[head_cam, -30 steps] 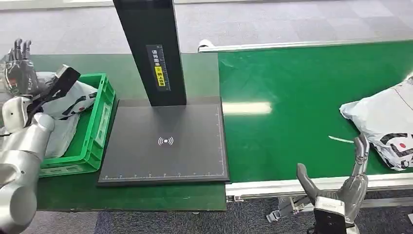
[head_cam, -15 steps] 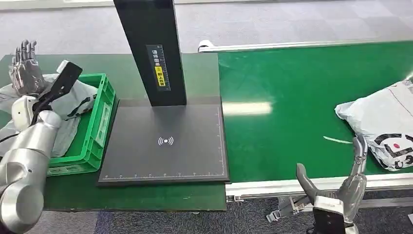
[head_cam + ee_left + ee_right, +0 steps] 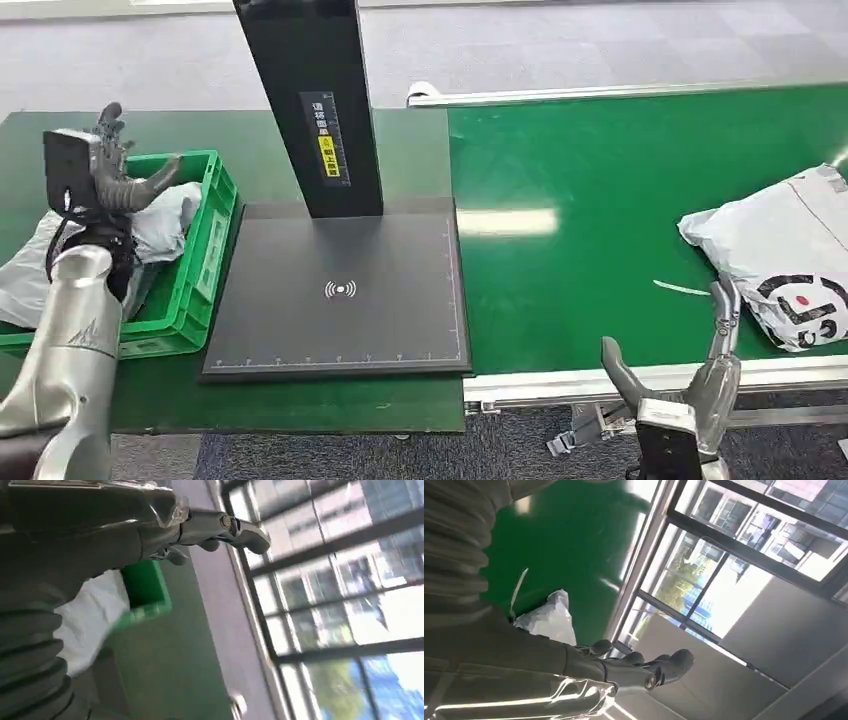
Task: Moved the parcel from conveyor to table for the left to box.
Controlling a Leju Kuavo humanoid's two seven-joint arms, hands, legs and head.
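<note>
A grey-white parcel (image 3: 775, 250) with a black and red mark lies on the green conveyor (image 3: 600, 200) at the right. My right hand (image 3: 705, 365) stands open at the belt's front edge, just left of this parcel and apart from it; its fingers (image 3: 644, 669) hold nothing, with the parcel (image 3: 549, 620) beside them. My left hand (image 3: 115, 172) is raised and open above the green box (image 3: 205, 250). Its fingers (image 3: 225, 526) are empty. Pale parcels (image 3: 165, 218) lie in the box (image 3: 142, 585), one of them (image 3: 90, 620) close under the hand.
A black scanner plate (image 3: 340, 290) with a tall black post (image 3: 310, 100) sits on the green table (image 3: 400, 150), between the box and the conveyor. One parcel (image 3: 30, 280) spills over the box's left side. Grey floor lies beyond.
My left hand has swung in from the far left to above the box and turned. The parcel on the conveyor has drifted left. My right hand has barely shifted.
</note>
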